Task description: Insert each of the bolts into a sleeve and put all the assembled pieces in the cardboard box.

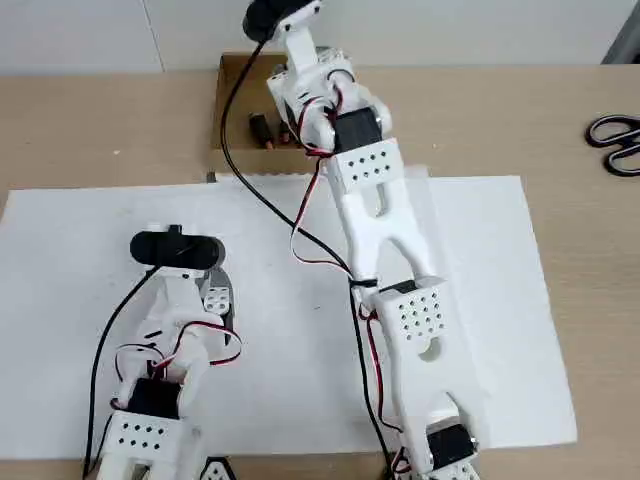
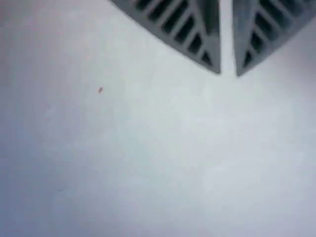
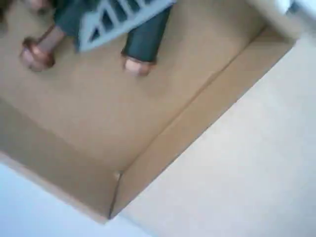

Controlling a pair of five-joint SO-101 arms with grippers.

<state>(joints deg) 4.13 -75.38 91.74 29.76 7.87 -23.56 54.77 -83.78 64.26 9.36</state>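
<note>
Right end effector [image 3: 106, 24] over the box [image 3: 163, 143], upper centre, where finished pieces [image 3: 37, 52] lie; I cannot tell its grip. Left end effector [image 2: 227, 66], narrow and empty, parked over paper [image 2: 148, 158].

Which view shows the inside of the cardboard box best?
The right wrist view: it looks into the cardboard box, showing its floor, a corner and two pieces lying there. The high view shows the box half hidden under the right arm. The left wrist view shows paper.
</note>
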